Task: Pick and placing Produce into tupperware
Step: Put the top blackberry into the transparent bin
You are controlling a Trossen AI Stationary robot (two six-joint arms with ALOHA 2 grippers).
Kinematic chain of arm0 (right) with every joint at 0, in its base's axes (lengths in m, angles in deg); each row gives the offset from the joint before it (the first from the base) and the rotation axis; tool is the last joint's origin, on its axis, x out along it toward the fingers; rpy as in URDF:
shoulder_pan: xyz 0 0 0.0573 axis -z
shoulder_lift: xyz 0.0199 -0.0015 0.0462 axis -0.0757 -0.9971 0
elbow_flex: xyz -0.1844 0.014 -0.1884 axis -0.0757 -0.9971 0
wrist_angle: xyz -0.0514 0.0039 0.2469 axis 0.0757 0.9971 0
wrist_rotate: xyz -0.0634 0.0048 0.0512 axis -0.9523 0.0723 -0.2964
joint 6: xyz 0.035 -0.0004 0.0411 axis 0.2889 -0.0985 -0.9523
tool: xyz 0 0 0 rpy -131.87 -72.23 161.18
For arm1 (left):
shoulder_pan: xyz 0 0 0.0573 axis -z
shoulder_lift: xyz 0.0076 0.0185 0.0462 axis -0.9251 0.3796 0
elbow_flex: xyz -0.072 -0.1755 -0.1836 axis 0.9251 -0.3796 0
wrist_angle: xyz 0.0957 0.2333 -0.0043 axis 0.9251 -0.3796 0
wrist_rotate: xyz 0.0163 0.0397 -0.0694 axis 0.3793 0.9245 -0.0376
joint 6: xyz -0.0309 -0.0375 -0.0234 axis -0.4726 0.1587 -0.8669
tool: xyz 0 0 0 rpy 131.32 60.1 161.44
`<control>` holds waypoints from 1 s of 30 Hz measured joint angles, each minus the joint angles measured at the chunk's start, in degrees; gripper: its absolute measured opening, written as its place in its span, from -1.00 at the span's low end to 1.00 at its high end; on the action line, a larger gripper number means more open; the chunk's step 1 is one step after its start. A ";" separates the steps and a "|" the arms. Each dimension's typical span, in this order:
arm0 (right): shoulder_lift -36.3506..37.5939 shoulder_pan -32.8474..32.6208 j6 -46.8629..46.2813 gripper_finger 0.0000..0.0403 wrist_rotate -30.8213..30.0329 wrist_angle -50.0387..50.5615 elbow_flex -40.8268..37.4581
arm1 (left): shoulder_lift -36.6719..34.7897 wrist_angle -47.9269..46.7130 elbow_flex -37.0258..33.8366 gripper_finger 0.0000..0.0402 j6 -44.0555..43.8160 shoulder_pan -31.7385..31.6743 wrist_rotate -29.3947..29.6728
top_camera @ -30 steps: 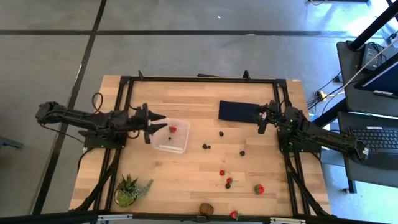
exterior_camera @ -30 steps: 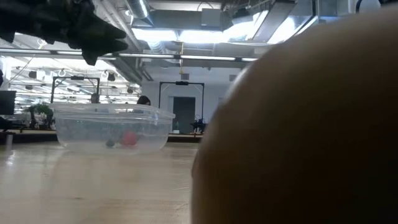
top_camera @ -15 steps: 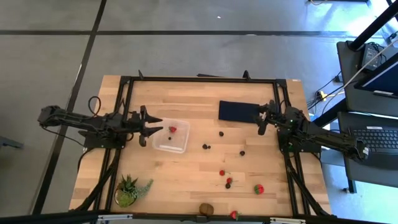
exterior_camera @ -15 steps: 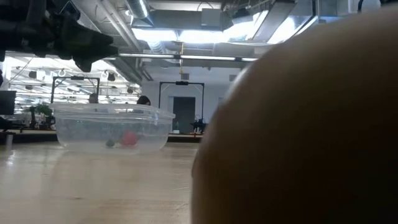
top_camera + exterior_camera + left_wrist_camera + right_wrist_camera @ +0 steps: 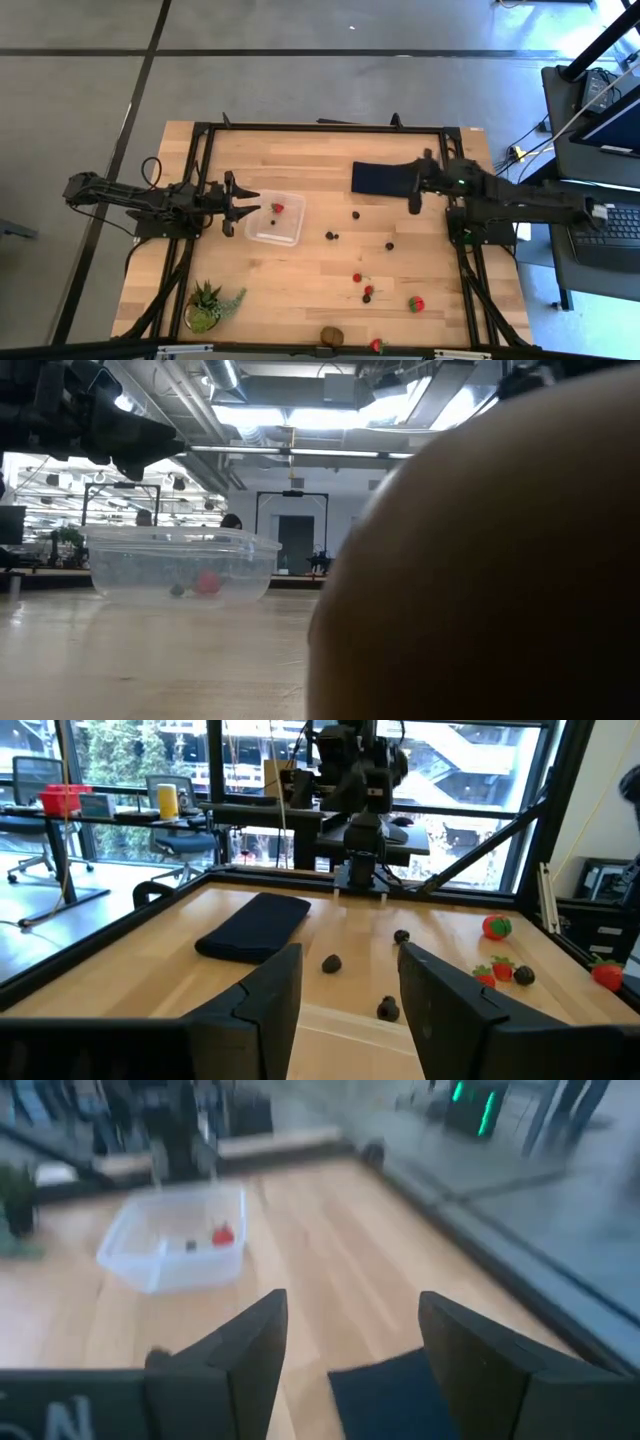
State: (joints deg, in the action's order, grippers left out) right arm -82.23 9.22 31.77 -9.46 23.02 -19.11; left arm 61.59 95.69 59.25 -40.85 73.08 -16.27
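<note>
Container (image 5: 275, 219) left of table centre, already holding a strawberry (image 5: 278, 208) and a dark berry (image 5: 271, 209). Rest of the fruit still loose on the wood: berries (image 5: 356, 214) just beside the dark blue cloth (image 5: 381, 179), more at (image 5: 331, 236) and (image 5: 389, 245), strawberries (image 5: 357, 277) and (image 5: 415, 303) nearer the front, kiwi (image 5: 332, 336) at the front edge, blocking most of the low view. Left gripper (image 5: 244, 201) parked level at the container's left rim, jaws parted, holding nothing, arm stretched flat from the left side. Right gripper (image 5: 414, 195) over the right end of the cloth, fingers (image 5: 252, 1350) spread, also empty, arm reaching in high from the right edge. Likely step: right arm going for the nearest berry. Best done by coming straight down over that berry by the cloth, fingertips either side, clear of the cloth edge so no fabric gets pinched. Round and tiny, so will roll if nudged; close slowly and squarely. Carry high enough to clear the container wall, release low inside to avoid bounce-out. Left gripper close to the rim: approach from the right side to avoid a clash.
</note>
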 joint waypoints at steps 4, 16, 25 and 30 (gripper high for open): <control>-14.22 -1.68 0.07 0.13 -0.07 4.42 8.52 | 0.01 -0.19 0.00 -0.19 0.00 -0.01 0.01; -43.96 -11.75 -1.58 0.13 0.82 7.36 20.04 | 0.03 -6.50 0.00 -0.19 -1.80 0.00 0.02; -52.60 -13.87 -4.73 0.13 -1.32 2.79 20.18 | 0.01 -7.26 0.00 -0.19 -1.95 0.00 0.02; -55.39 -13.87 -6.67 0.13 -1.38 2.84 20.15 | 0.01 -7.26 0.00 -0.16 -1.97 0.00 0.02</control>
State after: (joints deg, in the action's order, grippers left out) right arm -137.62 -4.66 25.09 -10.83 25.86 1.05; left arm 61.60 88.44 59.25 -42.82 73.08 -16.25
